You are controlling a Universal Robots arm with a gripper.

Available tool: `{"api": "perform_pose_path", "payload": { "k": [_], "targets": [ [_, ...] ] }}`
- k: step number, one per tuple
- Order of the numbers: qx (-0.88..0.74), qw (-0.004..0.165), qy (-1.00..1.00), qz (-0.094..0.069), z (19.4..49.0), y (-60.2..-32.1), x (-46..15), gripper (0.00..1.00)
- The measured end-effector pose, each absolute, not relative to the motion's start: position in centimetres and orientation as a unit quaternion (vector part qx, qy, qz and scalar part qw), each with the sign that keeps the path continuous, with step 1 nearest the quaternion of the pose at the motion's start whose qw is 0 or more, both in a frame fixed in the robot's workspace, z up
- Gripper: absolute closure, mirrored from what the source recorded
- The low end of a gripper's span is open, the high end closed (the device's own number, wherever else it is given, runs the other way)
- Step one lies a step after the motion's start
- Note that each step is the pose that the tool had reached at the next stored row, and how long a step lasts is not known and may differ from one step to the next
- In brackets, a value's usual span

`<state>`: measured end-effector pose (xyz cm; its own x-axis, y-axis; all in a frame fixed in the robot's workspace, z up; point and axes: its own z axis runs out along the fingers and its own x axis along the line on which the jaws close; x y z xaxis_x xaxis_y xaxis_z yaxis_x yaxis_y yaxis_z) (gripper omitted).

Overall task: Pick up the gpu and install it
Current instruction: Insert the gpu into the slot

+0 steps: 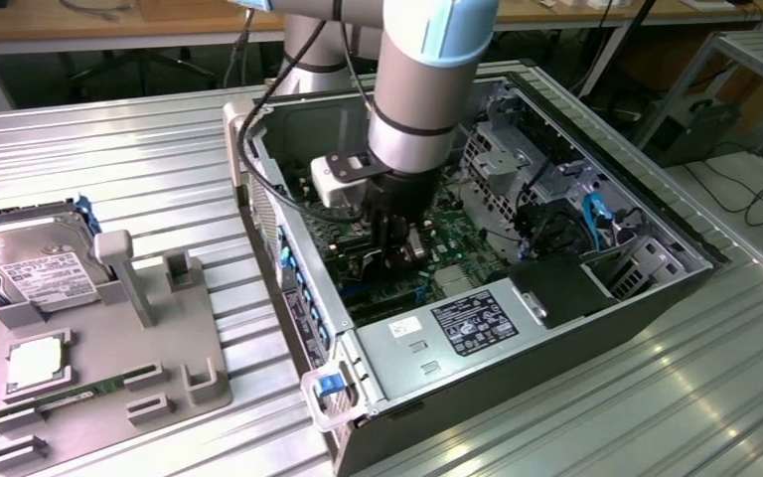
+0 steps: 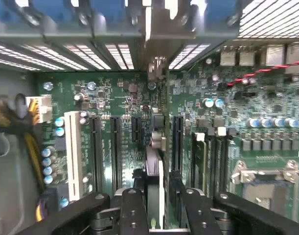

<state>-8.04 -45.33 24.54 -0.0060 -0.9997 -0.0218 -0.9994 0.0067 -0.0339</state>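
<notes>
The gpu (image 2: 154,166) is a thin black card seen edge-on, standing upright in a motherboard (image 2: 115,98) slot between black expansion slots, with its metal bracket (image 2: 158,68) at the case's rear wall. My gripper (image 2: 160,195) straddles the card's near end. One finger (image 2: 134,205) lies close along the card, and a narrow dark gap shows between the card and the other finger (image 2: 188,205), so the jaws stand slightly open around it. In the exterior view the gripper (image 1: 395,256) reaches down into the open computer case (image 1: 355,348), low over the motherboard.
A white slot (image 2: 73,147), memory slots (image 2: 208,156) and the processor socket (image 2: 262,181) flank the card. Outside the case, on the exterior view's left, a grey fixture (image 1: 130,388) holds a hard drive (image 1: 31,263), a processor (image 1: 37,363) and a green memory stick (image 1: 76,393).
</notes>
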Motion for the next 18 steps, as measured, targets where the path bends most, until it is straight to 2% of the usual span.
{"api": "perform_pose_path", "payload": {
  "k": [7, 11, 12, 13, 18],
  "targets": [
    [-0.705, 0.016, 0.709, -0.010, 28.5, -45.0, -8.0, 0.67],
    [-0.705, 0.016, 0.709, -0.010, 28.5, -45.0, -8.0, 0.68],
    [-0.705, 0.016, 0.709, -0.010, 28.5, -45.0, -8.0, 0.81],
    [-0.705, 0.016, 0.709, -0.010, 28.5, -45.0, -8.0, 0.87],
    [-0.705, 0.016, 0.709, -0.010, 28.5, -45.0, -8.0, 0.89]
  ]
}}
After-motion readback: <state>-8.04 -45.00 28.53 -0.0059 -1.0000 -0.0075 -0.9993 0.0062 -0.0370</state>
